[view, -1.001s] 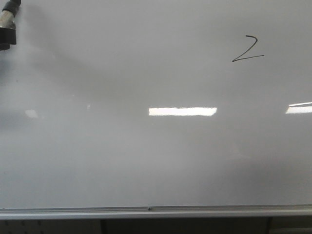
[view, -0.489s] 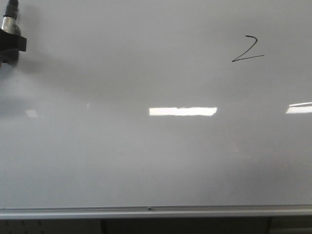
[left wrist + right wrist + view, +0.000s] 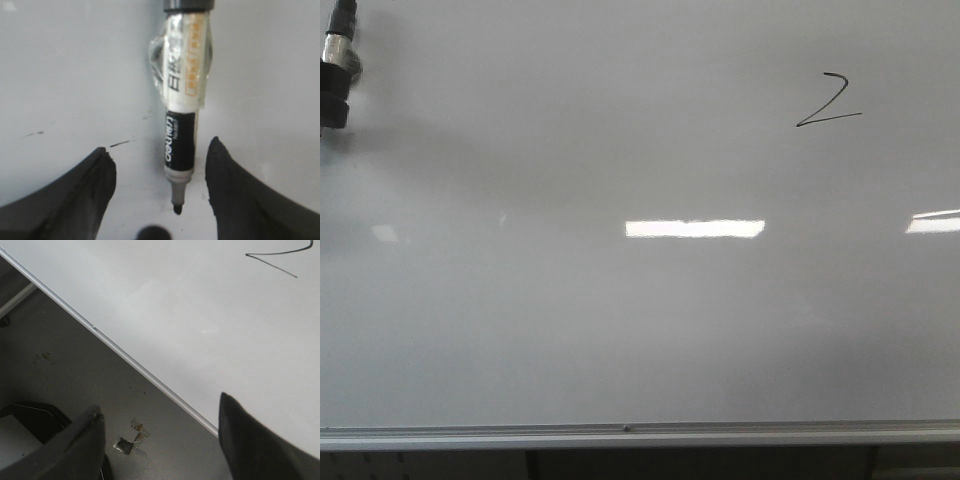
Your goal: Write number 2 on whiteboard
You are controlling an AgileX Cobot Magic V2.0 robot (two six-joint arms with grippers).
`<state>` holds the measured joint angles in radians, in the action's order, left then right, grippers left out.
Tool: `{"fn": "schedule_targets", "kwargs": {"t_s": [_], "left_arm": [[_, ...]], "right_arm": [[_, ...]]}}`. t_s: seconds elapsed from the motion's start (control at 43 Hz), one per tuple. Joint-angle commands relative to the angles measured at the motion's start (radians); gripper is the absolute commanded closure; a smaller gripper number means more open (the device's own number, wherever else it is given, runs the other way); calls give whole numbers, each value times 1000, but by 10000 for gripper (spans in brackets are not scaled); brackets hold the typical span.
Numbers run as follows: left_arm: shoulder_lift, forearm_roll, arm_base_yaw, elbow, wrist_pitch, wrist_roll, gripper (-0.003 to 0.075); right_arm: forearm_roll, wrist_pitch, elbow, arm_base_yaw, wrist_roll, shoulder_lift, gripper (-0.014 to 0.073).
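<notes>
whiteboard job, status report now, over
Left pincer open, marker taped to the arm, tip between the fingers. Right pincer open, empty. Number 2 drawn upper right on whiteboard. Nothing blocking the board.

The whiteboard (image 3: 210, 315) fills most of the right wrist view, its silver frame edge (image 3: 125, 357) running as a diagonal line across the picture. Part of the number 2 (image 3: 272, 259), a thin black angular stroke, lies on the board well away from that frame edge. The right gripper (image 3: 160, 440) has its two dark fingers (image 3: 250, 440) spread apart, nothing between them; one overlaps the board, and the other hangs over the grey floor (image 3: 65, 355) beyond the frame, near a small scrap of debris (image 3: 131, 439).
</notes>
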<state>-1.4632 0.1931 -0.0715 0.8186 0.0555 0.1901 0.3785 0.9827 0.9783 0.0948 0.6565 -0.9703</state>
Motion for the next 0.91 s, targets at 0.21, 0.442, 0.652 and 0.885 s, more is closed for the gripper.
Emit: {"fn": "schedule_targets", "kwargs": {"t_s": [0.21, 0.442, 0.652, 0.885], "left_arm": [[317, 31, -19, 120, -467, 4, 311], [521, 27, -87, 168, -733, 4, 312], [668, -59, -204, 168, -871, -10, 312], [768, -64, -312, 166, -969, -15, 312]], "right_arm": [[-64, 9, 56, -9, -281, 56, 88], [-309, 134, 121, -9, -553, 118, 88], [-332, 196, 121, -9, -665, 228, 88], [-332, 217, 120, -9, -657, 349, 88]]}}
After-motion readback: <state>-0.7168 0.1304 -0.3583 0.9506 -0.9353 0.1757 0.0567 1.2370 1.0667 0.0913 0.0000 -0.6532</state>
